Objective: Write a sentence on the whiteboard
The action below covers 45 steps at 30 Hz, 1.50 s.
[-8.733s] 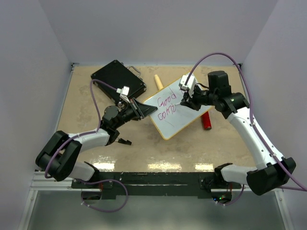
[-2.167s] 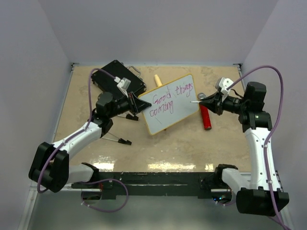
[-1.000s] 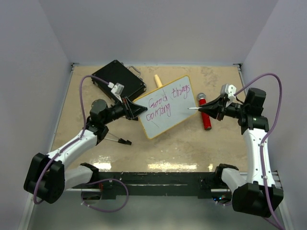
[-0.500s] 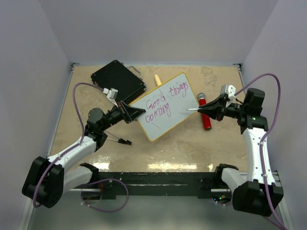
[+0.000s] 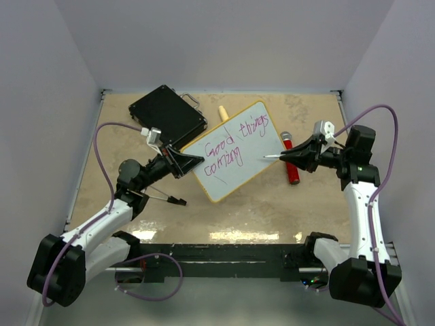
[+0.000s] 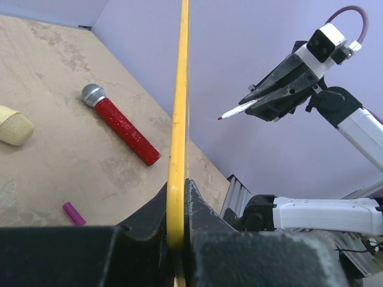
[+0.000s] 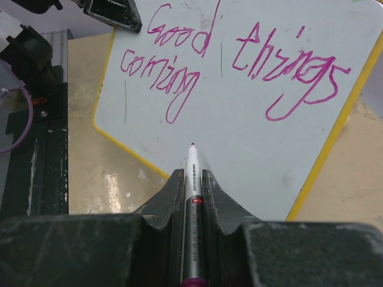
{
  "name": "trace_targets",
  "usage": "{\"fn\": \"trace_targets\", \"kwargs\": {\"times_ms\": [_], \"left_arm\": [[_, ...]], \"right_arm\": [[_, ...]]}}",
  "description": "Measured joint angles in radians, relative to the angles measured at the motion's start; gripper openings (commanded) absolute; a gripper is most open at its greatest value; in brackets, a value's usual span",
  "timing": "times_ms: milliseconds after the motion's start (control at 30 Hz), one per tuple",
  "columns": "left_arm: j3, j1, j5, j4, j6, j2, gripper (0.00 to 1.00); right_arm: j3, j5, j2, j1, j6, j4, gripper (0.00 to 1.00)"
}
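Top external view: the whiteboard (image 5: 239, 161) is held at a tilt over the table (image 5: 285, 204), with its written face towards the right arm. Whether its far end touches the table cannot be told. The sentence (image 5: 232, 141), in magenta, reads "Good things" over "coming" and fills the board's upper part in the right wrist view.

The left gripper (image 5: 185, 160) is clamped on the board's left edge. The left wrist view shows the yellow frame pinched edge-on between both fingers.

The right gripper (image 5: 293, 155) stands off the board's right edge, clenched on a marker (image 5: 273, 156). The marker tip points at the blank area below the writing. In the left wrist view the tip is clear of the board surface.

A red microphone (image 5: 290, 164) lies just beside the board's right edge. A black case (image 5: 168, 112) lies behind the board's left corner. A cream object (image 5: 223, 113) shows behind the top edge. A small magenta cap (image 6: 73, 213) lies on the table near the gripped edge.
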Motion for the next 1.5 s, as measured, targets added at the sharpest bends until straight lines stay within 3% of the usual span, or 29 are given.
{"fn": "trace_targets", "kwargs": {"times_ms": [433,633,1033,1200,1500], "left_arm": [[-0.017,0.000,0.029,0.072,-0.049,0.022,0.00],[-0.018,0.000,0.005,-0.016,-0.018,-0.026,0.00],[-0.011,-0.072,-0.095,-0.222,0.059,-0.048,0.00],[0.008,-0.112,-0.124,-0.236,0.063,-0.009,0.00],[0.009,-0.114,-0.162,-0.216,0.015,0.022,0.00]], "right_arm": [[0.000,-0.013,0.000,0.000,0.000,0.000,0.00],[0.002,-0.003,0.000,0.000,-0.020,-0.016,0.00],[0.251,0.214,0.071,0.008,-0.344,-0.419,0.00],[0.257,0.322,0.043,0.079,-0.333,-0.445,0.00],[0.240,0.415,-0.030,0.246,-0.204,-0.317,0.00]]}}
